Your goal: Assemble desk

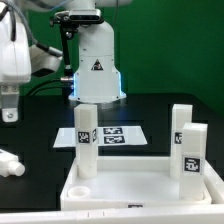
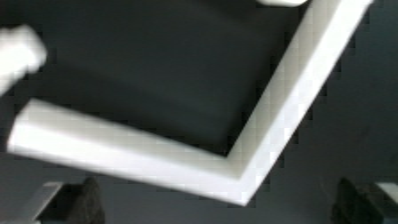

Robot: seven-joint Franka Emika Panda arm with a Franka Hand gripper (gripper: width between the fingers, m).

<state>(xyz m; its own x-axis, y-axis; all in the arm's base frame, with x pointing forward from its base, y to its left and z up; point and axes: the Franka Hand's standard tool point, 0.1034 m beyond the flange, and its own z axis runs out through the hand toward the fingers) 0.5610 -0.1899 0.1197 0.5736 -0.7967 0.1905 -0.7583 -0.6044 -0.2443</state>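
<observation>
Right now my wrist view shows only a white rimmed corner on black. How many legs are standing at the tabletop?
Observer: Three stand upright at the tabletop: a lone leg on the exterior view's left, a rear leg and a front leg on its right.
Operator: Any part loose?
Observer: Yes. A white piece lies flat on the table at the exterior view's left edge, cut off by the frame; possibly the fourth leg.
Operator: Where's my gripper?
Observer: The gripper hangs above that white piece, apart from it.
</observation>
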